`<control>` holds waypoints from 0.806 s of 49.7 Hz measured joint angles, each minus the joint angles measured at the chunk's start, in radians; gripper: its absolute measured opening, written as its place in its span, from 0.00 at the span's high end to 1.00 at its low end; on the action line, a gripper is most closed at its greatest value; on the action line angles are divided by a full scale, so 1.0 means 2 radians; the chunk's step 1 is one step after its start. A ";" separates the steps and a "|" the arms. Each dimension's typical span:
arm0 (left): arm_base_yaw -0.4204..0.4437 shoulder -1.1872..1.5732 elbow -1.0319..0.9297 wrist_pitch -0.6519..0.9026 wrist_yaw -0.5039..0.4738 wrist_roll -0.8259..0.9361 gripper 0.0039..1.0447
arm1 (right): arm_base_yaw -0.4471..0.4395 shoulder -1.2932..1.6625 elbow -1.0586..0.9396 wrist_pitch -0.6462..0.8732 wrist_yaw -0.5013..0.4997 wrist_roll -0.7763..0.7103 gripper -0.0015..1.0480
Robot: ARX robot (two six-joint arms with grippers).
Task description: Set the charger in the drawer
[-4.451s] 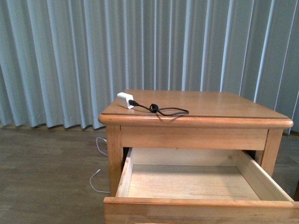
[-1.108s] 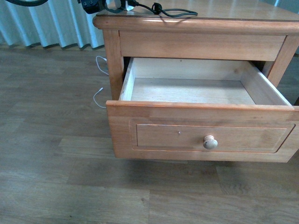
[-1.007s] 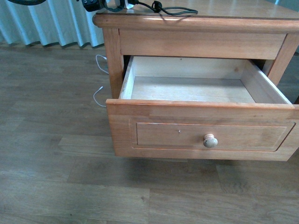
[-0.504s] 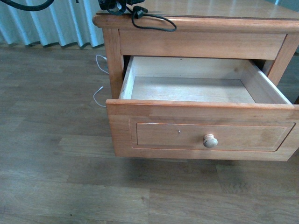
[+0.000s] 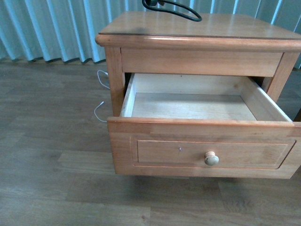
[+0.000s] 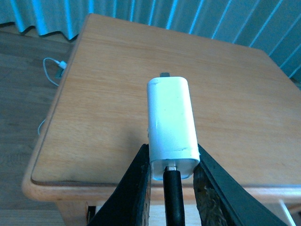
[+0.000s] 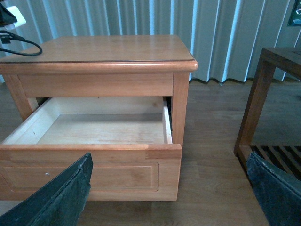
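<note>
Charger (image 6: 171,127) clamped in left gripper (image 6: 170,153), above the nightstand (image 5: 202,61) top. Carry step, by my read.

Left fingers (image 6: 136,188) closed on the white adapter block at its cable end. Black cable (image 5: 181,9) hangs in a loop over the top's rear. Drawer (image 5: 188,127) pulled well out, pale interior bare. Right gripper (image 7: 168,160) spread wide, holding nothing, hanging in front of the drawer. Next move likely: bring the charger forward past the top's front edge, lower it over the open drawer, then release. Watch that the trailing cable clears the edge.
</note>
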 joint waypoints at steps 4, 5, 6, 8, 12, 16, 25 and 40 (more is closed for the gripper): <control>-0.011 -0.027 -0.043 0.015 0.024 0.010 0.78 | 0.000 0.000 0.000 0.000 0.000 0.000 0.08; -0.013 -0.034 -0.051 0.017 0.029 0.013 0.78 | 0.000 0.000 0.000 0.000 0.000 0.000 0.08; -0.015 -0.036 -0.060 0.019 0.032 0.014 0.78 | 0.000 0.000 0.000 0.000 0.000 0.000 0.08; -0.019 -0.046 -0.083 0.025 0.039 0.016 0.78 | 0.000 0.000 0.000 0.000 0.000 0.000 0.08; -0.026 -0.058 -0.118 0.030 0.049 0.018 0.78 | 0.000 0.000 0.000 0.000 0.000 0.000 0.08; -0.032 -0.064 -0.145 0.031 0.051 0.020 0.78 | 0.000 0.000 0.000 0.000 0.000 0.000 0.08; -0.039 -0.052 -0.164 0.030 0.060 0.025 0.78 | 0.000 0.000 0.000 0.000 0.000 0.000 0.08; -0.044 0.054 -0.117 0.013 0.057 0.002 0.78 | 0.000 0.000 0.000 0.000 0.000 0.000 0.08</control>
